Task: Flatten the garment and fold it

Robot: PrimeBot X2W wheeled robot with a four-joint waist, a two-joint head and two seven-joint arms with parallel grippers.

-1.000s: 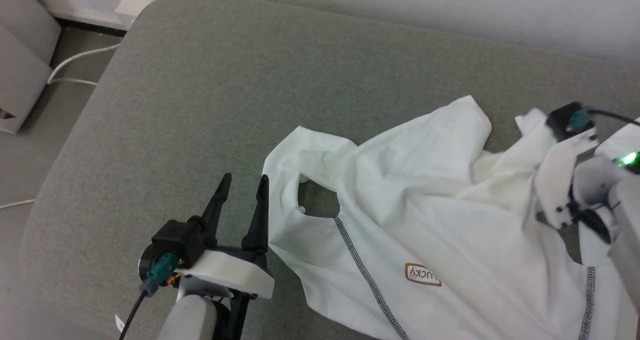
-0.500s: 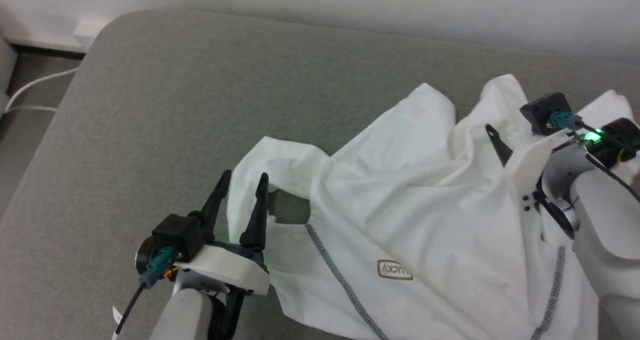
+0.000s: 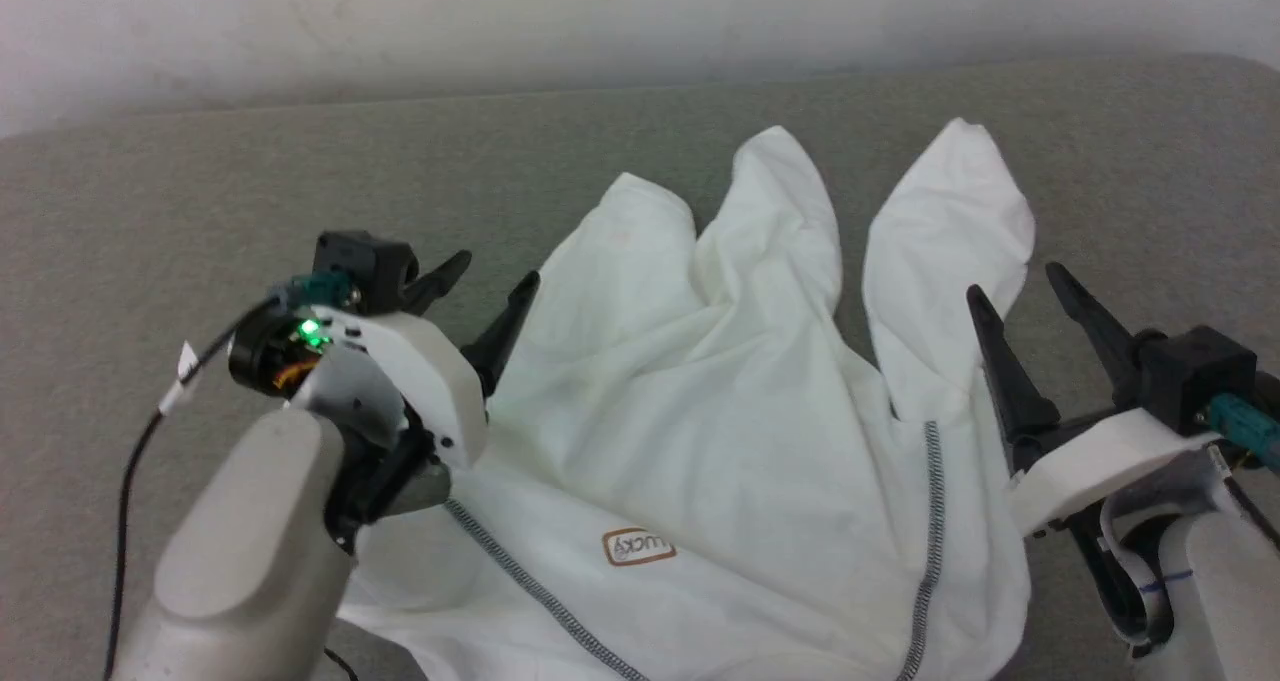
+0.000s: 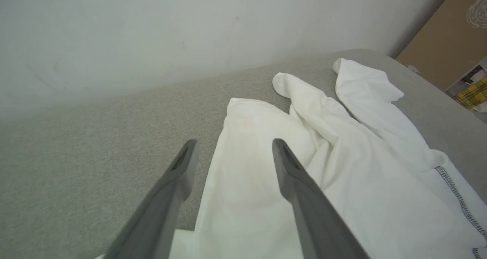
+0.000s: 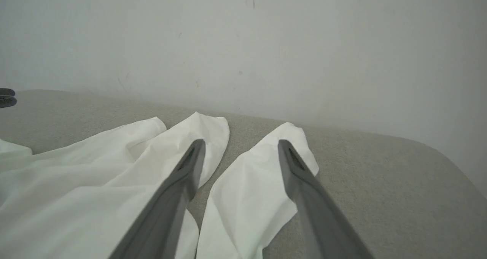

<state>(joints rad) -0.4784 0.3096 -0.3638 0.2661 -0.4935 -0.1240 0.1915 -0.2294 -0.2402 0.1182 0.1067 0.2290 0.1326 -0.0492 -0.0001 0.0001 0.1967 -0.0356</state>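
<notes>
1. Grey fabric surface [image 3: 200, 181] below a pale wall [image 3: 400, 21].
2. White T-shirt [image 3: 720, 401] rumpled on it between left gripper [image 3: 495, 271] and right gripper [image 3: 1013, 283], "LUCKY" patch [image 3: 638, 547] facing up, nearer the robot than either gripper's fingertips.
3. Left gripper [image 4: 234, 143]: fingers spread, gripping nothing; seen from its wrist, right finger over shirt fabric, left finger over bare surface.
4. Right gripper [image 5: 241, 143]: fingers spread, empty, just beside the shirt's right edge; one white lobe ahead between its fingers.
5. Dark zigzag seam [image 3: 933, 521] just left of right gripper.
6. Rounded lobes of fabric beyond both grippers' tips, toward the wall.
</notes>
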